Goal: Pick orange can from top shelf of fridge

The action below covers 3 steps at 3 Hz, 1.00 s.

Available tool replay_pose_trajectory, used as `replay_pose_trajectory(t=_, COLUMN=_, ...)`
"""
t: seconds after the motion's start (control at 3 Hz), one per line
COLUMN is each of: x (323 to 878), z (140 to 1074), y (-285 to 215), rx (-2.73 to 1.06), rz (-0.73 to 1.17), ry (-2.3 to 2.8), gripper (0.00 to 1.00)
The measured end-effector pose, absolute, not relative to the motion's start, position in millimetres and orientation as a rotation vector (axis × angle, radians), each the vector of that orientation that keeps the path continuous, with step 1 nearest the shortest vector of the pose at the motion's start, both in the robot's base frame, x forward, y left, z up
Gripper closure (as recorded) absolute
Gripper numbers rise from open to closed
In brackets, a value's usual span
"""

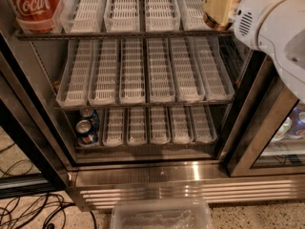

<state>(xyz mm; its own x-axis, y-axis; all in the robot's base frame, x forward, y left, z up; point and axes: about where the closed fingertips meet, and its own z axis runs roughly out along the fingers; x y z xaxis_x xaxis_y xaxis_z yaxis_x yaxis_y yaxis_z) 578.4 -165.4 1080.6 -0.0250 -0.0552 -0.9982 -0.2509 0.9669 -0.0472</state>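
Note:
The orange can [211,24] is at the top right, at the front edge of the top shelf [119,34], mostly hidden by my gripper. My gripper [220,8] is shut on it, with a cream finger pad [217,5] pressed across the can's side. The white arm [271,18] reaches in from the right. The fridge [190,175] stands open, with several tiers of white slotted trays.
A red Coca-Cola can [33,4] stands at the top shelf's left end. Small blue cans [86,130] sit in the bottom row's left lane. A closed glass door [281,132] is at the right. A clear plastic bin [162,216] and cables [28,209] lie on the floor.

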Motion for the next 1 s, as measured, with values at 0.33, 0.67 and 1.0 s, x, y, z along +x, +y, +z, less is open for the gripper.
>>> replay_pose_trajectory(t=0.33, x=578.4, z=1080.8, y=-165.4, rx=-0.24, rz=0.159, ry=1.593, gripper=1.0)
replay_pose_trajectory(t=0.67, x=578.3, z=1085.0, y=-165.4, rx=-0.241, rz=0.159, ry=1.593, gripper=1.0)
replay_pose_trajectory(t=1.0, x=576.4, z=1079.0, y=-160.0, rx=-0.268, rz=0.162, ry=1.607, gripper=1.0)
